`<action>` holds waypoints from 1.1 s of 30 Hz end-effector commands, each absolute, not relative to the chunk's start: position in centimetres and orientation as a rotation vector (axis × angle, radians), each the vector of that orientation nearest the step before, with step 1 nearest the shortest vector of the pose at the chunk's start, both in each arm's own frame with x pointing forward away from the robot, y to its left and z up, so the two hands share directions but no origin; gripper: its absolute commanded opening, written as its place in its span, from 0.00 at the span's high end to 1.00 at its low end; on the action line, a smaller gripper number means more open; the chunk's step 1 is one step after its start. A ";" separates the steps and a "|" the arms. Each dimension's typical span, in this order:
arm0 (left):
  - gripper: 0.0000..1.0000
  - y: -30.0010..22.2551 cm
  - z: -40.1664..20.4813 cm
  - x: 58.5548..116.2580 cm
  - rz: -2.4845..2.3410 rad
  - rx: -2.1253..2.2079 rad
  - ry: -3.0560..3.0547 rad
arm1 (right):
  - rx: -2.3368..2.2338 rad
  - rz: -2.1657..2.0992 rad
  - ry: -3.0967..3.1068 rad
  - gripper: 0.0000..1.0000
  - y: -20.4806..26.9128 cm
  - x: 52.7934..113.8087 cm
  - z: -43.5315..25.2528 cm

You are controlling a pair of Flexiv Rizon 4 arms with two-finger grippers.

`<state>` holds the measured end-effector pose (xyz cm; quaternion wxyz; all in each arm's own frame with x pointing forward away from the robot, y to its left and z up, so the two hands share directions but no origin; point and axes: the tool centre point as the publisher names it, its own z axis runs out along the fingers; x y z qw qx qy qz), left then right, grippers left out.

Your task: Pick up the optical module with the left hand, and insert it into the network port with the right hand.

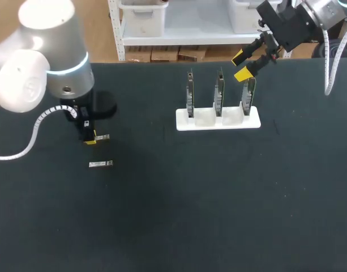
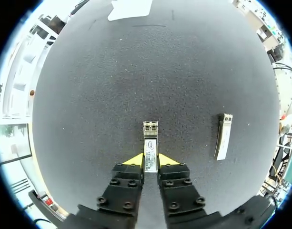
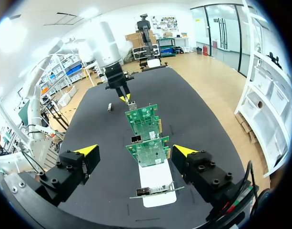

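Left tool: black fingers with yellow tips, pressed onto the optical module from both sides. The module's metal nose juts out ahead of the tips, label side up. Whether it rests on the black worktop or hangs just over it cannot be told. In the head view this tool sits left of centre in the frame, under the left arm, which enters from the upper left.

Second module: lies flat on the worktop beside the left tool, near it but apart, just below the held one in the frame.

White rack: upper middle of the frame, well apart from both modules. It carries three green circuit cards, upright in a row. A small metal port housing shows on one card's edge.

Right tool: upper right of the frame, fingers spread wide, above the rightmost card. From the wrist, the cards stand ahead between the open fingers, touching neither.

Right arm: enters at the upper right corner.
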<state>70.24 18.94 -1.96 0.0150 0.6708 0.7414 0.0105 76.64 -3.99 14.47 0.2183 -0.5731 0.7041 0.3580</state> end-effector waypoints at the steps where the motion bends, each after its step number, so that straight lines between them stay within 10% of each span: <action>1: 1.00 19.1 -2.1 70.5 0.011 2.084 2.300 | -1.584 0.985 1.948 0.00 -4.0 76.4 14.5; 33: 1.00 18.6 4.1 72.1 -0.404 1.690 2.081 | -1.584 0.985 1.948 0.00 -4.0 76.4 14.5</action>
